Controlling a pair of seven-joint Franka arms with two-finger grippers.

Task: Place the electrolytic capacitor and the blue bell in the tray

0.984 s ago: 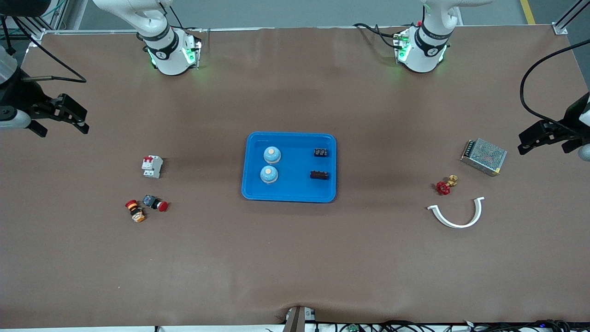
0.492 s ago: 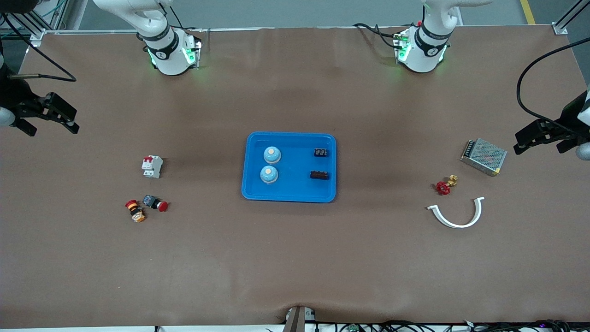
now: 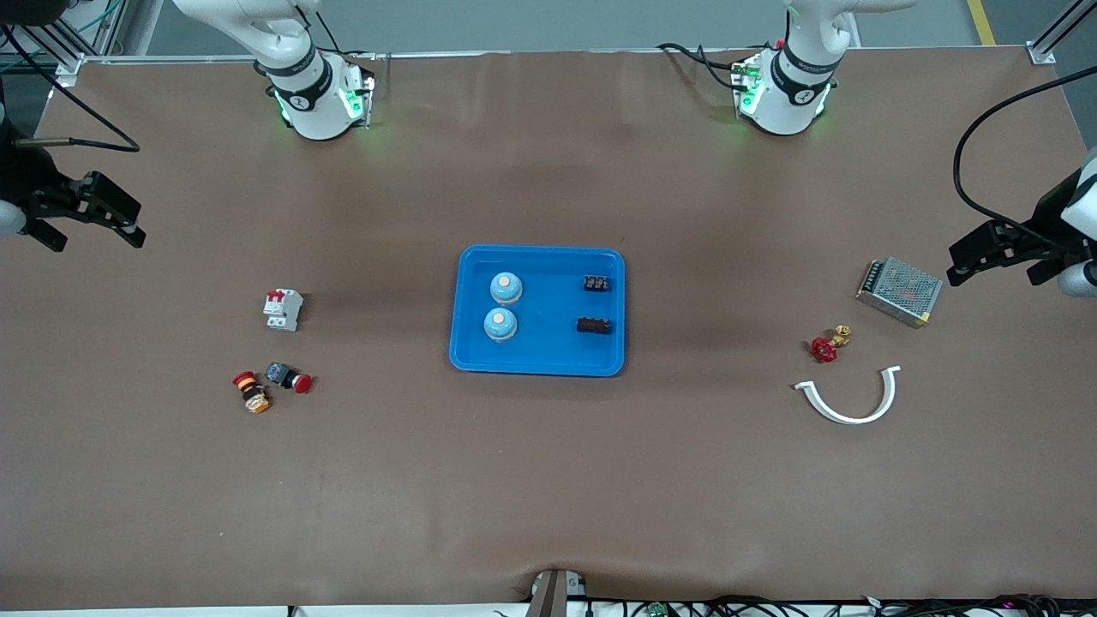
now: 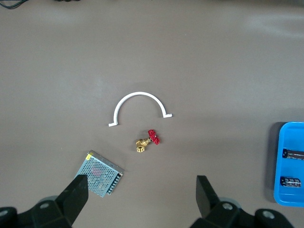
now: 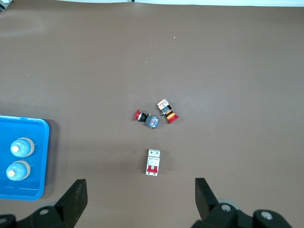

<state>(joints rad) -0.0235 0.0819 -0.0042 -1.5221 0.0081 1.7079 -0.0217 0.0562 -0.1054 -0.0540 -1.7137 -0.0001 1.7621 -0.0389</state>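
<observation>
Since both blue bells (image 3: 506, 288) and the 2 dark parts (image 3: 596, 283) that I take for the electrolytic capacitors already lie inside the tray (image 3: 548, 356), the job looks finished to me, and the step in hand is simply parking the arms. Doing that well means holding each claw high and well apart from the tray, so nothing inside gets knocked.

Seen from the front camera, the tray sits mid-bench. The bells fill its 9 o'clock half and the dark parts its 3 o'clock half. All 4 rest flat on its floor, apart from one another.

The left claw (image 3: 964, 261) hovers at about 3 o'clock from the tray, over bare bench just beside the mesh-covered metal box (image 3: 899, 291). Its fingers are spread wide on nothing. The right claw (image 3: 135, 224) hovers at about 9 o'clock, over the bench's edge past the white breaker (image 3: 283, 309). It is likewise spread and empty.
</observation>
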